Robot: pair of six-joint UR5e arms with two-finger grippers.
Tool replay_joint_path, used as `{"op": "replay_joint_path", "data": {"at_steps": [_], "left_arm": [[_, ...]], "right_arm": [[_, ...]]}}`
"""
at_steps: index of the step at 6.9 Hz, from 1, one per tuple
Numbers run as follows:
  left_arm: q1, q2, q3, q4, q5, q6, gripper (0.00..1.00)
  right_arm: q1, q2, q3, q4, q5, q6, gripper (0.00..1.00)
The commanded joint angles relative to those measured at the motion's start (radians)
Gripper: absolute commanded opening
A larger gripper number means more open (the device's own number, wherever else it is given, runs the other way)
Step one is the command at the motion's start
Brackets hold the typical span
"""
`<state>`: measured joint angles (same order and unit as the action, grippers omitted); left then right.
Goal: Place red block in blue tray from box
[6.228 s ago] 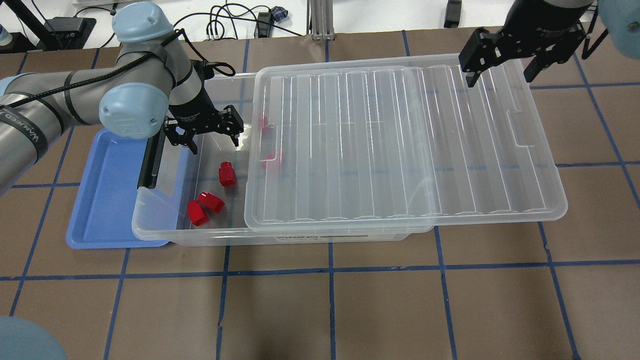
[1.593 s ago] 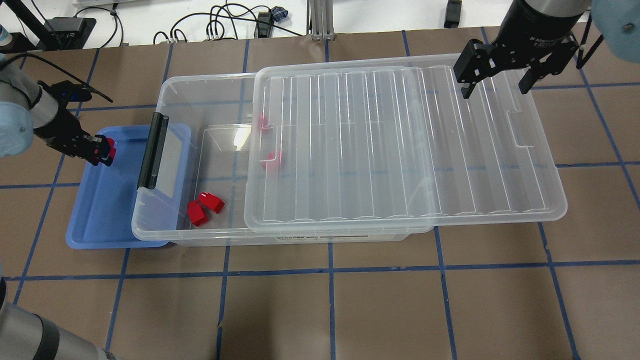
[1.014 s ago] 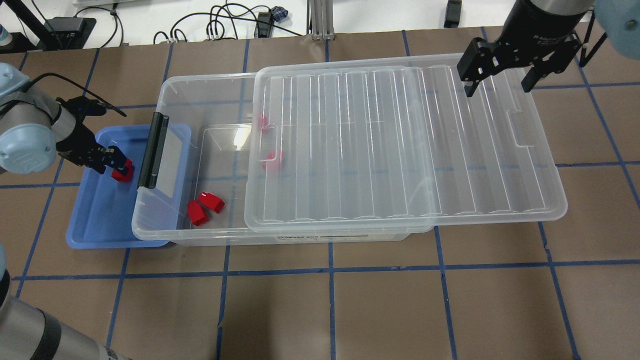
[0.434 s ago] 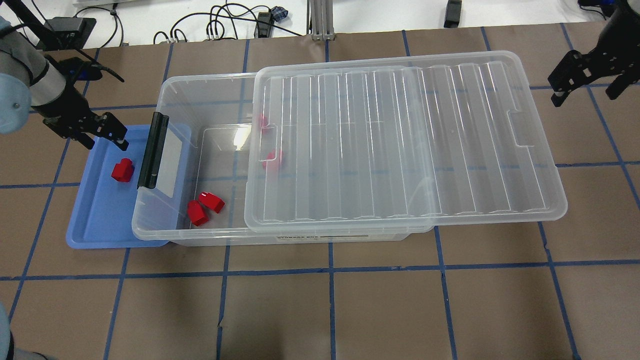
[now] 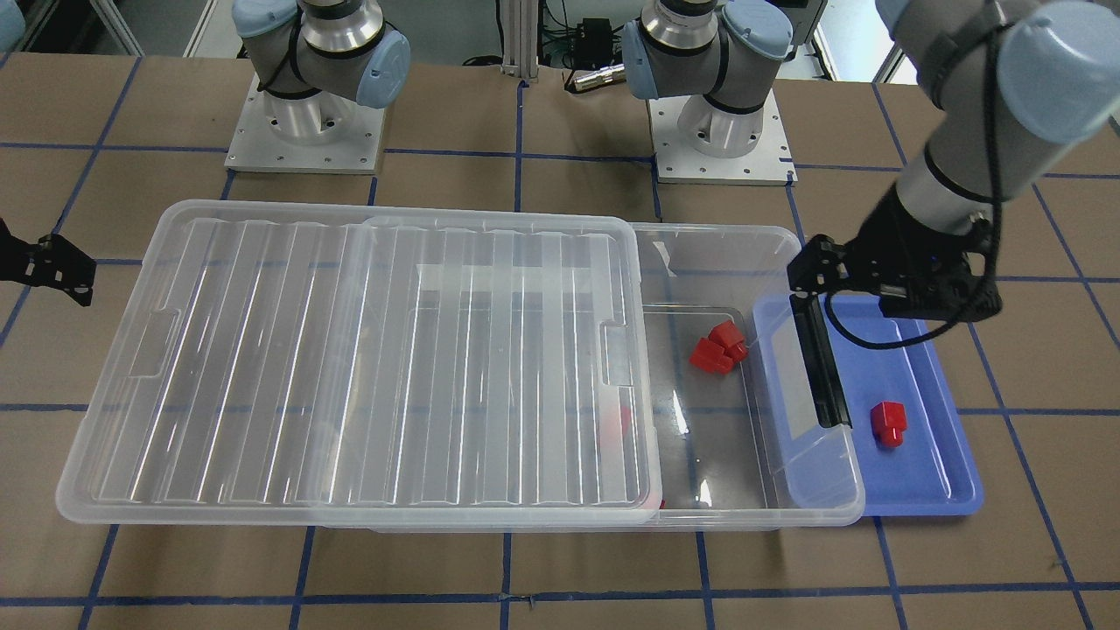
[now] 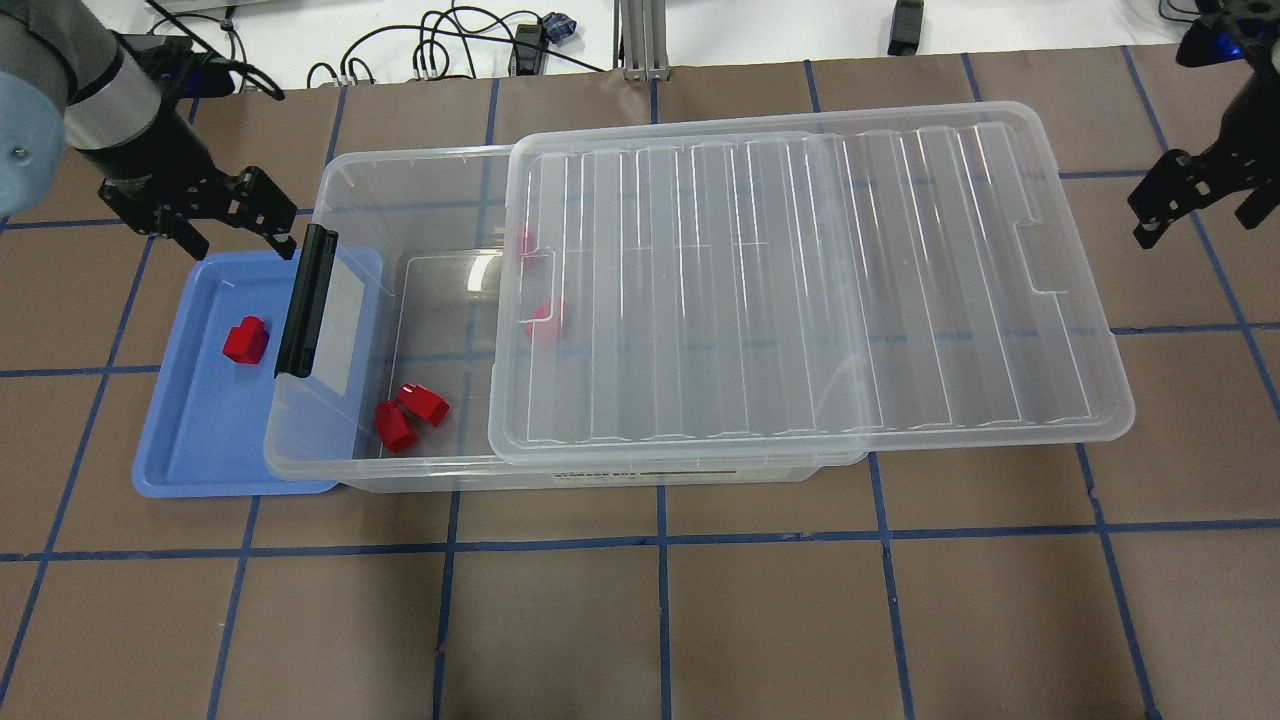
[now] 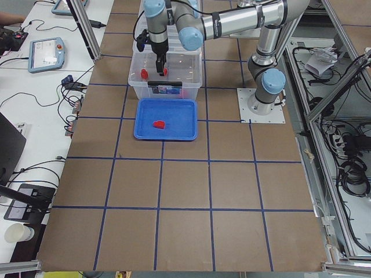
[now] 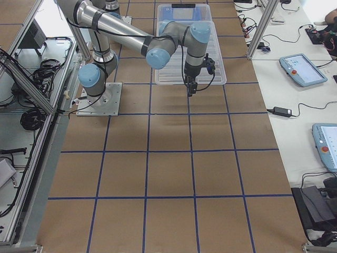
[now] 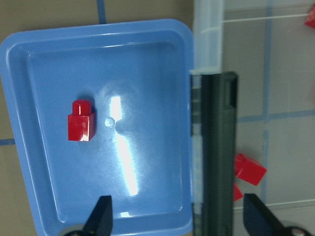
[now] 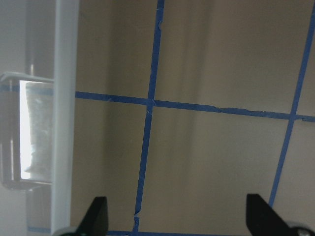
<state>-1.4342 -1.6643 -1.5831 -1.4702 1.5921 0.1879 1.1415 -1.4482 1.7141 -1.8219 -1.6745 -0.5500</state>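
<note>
A red block (image 6: 244, 339) lies in the blue tray (image 6: 200, 430), also seen in the left wrist view (image 9: 81, 122) and the front view (image 5: 889, 423). My left gripper (image 6: 235, 235) is open and empty, raised above the tray's far end beside the box's black latch (image 6: 305, 300). The clear box (image 6: 400, 180) has its ribbed lid (image 6: 800, 280) slid to the right, so its left end is uncovered. Two red blocks (image 6: 410, 412) lie there. My right gripper (image 6: 1200, 205) is open and empty, off the lid's right end.
Two more red blocks (image 6: 545, 318) show dimly under the lid's left edge. The box's left rim overhangs the tray's right side. Brown table paper (image 6: 660, 620) with blue tape lines surrounds the box. Cables lie beyond the far edge.
My left gripper carried a red block from the box to the tray, released it, then rose and drew back. My right gripper moved off the lid to the right.
</note>
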Motion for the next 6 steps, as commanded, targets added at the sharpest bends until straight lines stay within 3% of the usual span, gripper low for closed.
{"op": "replay_joint_path", "data": {"at_steps": [1, 3, 6], "left_arm": [[-0.159, 0.087, 0.003, -0.041, 0.019, -0.196, 1.00], [-0.172, 0.095, -0.018, -0.042, 0.060, -0.202, 1.00], [-0.106, 0.087, 0.024, -0.059, 0.012, -0.203, 1.00]], "right_arm": [[-0.003, 0.000, 0.067, -0.054, 0.015, 0.001, 1.00], [0.007, -0.004, 0.068, -0.054, 0.045, 0.013, 1.00], [0.084, -0.006, 0.067, -0.054, 0.070, 0.137, 1.00]]}}
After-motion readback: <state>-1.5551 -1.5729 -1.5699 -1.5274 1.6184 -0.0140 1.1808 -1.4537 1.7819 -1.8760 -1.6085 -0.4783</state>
